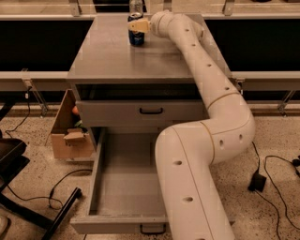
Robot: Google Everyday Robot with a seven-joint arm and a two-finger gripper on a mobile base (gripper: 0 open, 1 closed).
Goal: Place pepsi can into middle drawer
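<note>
The pepsi can [136, 37], dark blue with a silver top, stands upright near the back of the grey cabinet top [108, 56]. My gripper [138, 26] reaches in from the right and sits at the can's upper part, partly covering it. The middle drawer [125, 187] is pulled far out at the bottom. Its long flat floor is bare, and its front panel with a black handle [152, 228] is nearest the camera. My white arm [206, 140] covers the drawer's right side.
A closed grey drawer with a black handle [151, 111] sits above the open one. A clear bottle [136, 6] stands just behind the can. A cardboard box [70, 136] stands left of the cabinet. Cables [276, 178] and a black chair base [28, 206] lie on the floor.
</note>
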